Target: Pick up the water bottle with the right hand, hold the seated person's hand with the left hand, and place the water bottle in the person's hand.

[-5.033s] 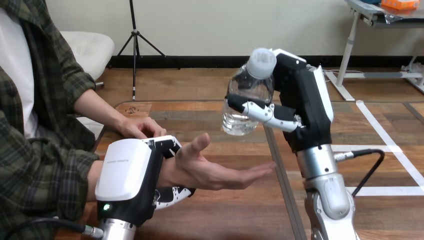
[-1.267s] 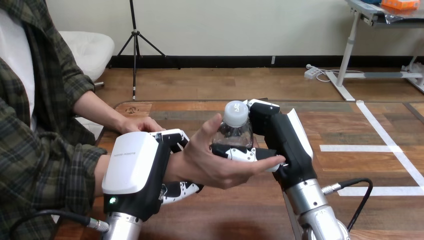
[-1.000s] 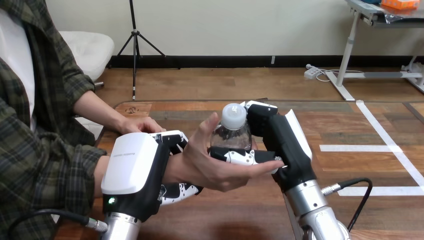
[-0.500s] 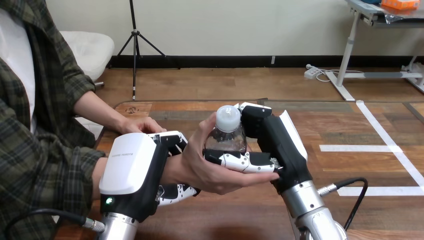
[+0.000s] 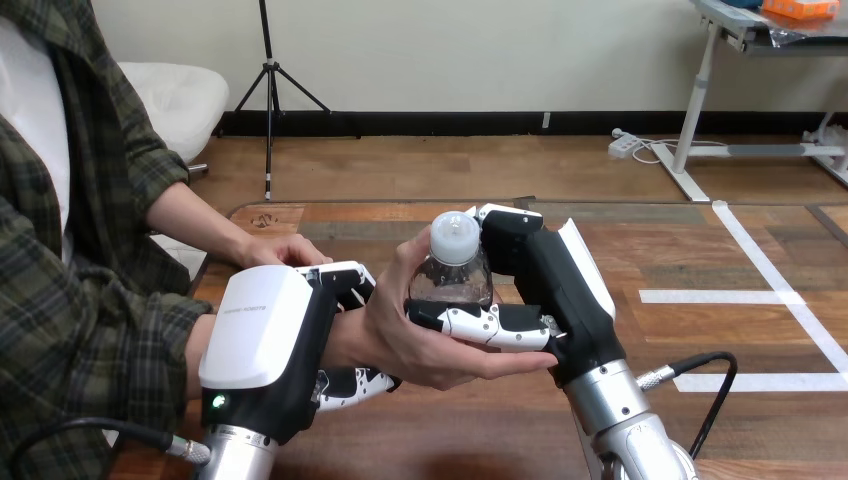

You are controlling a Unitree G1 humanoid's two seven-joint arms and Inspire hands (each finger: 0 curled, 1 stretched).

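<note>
A clear water bottle [image 5: 452, 272] with a white cap stands upright in the person's upturned hand [image 5: 425, 345] at the middle of the table. My right hand [image 5: 545, 285] is shut on the bottle, its thumb across the front of it and its fingers behind. The person's thumb rests against the bottle's left side. My left hand [image 5: 270, 345] grips the person's wrist, with fingers over it near the top and the thumb [image 5: 352, 381] under it.
The person's other hand [image 5: 283, 250] lies flat on the wooden table [image 5: 420, 440] behind my left hand. A dark seam runs down the table under my right arm. White tape lines mark the table at the right.
My right hand has brought the bottle down from above into the person's palm. It then shifted slightly left with the bottle and now holds still. My left hand has stayed on the wrist.
</note>
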